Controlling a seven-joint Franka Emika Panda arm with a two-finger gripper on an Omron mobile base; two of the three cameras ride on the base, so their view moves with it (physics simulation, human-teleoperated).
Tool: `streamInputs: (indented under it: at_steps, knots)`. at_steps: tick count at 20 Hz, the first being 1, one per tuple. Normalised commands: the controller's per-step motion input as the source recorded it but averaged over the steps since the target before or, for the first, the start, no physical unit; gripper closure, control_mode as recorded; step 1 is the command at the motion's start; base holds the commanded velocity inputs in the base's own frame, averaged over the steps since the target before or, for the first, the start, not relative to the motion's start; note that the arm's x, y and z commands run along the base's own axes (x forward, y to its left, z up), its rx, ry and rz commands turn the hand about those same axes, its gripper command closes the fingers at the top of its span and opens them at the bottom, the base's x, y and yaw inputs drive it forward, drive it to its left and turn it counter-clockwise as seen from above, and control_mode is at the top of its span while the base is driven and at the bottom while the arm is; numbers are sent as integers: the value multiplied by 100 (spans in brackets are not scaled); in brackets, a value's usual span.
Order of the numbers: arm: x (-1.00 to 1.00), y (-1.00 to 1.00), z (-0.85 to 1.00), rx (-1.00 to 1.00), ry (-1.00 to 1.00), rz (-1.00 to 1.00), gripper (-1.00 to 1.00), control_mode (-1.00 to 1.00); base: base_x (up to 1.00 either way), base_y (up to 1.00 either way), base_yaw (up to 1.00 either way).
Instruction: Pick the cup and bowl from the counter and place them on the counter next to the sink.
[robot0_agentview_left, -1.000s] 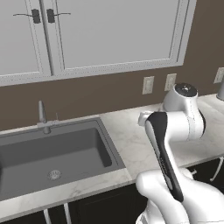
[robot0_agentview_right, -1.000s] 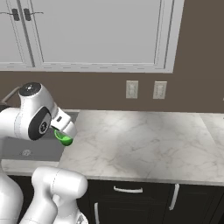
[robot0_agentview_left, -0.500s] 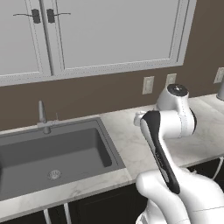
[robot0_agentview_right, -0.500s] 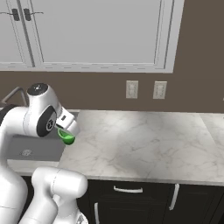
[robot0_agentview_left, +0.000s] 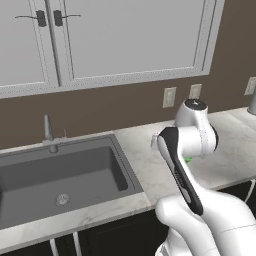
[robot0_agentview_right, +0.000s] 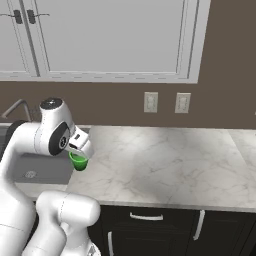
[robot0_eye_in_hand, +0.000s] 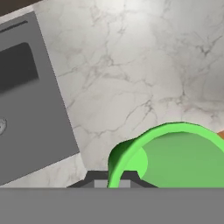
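While it hangs in the air, cup (robot0_agentview_right: 78, 161): pinched on its rim by the gripper (robot0_agentview_right: 82, 152).
Jaws: closed tight on the cup.
Below: white counter (robot0_agentview_right: 165, 165), right beside the sink (robot0_agentview_left: 60, 175).

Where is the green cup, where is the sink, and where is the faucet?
cup (robot0_agentview_right: 78, 162), right base view, on its green side wall below the tool.
sink (robot0_agentview_left: 55, 175), left base view, on the dark basin floor.
faucet (robot0_agentview_left: 48, 131), left base view, on its upright grey stem.
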Motion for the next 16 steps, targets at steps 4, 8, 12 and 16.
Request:
streamInputs:
  at_steps: [4,8,12,16]
  knots:
    - [1,0,-26,-2,6,2,100,-100,0,0,0]
    - [7,0,-25,0,1,1,100,-100,0,0,0]
    - [11,0,-28,0,0,2,100,-100,0,0,0]
    - [12,0,-27,0,0,1,100,-100,0,0,0]
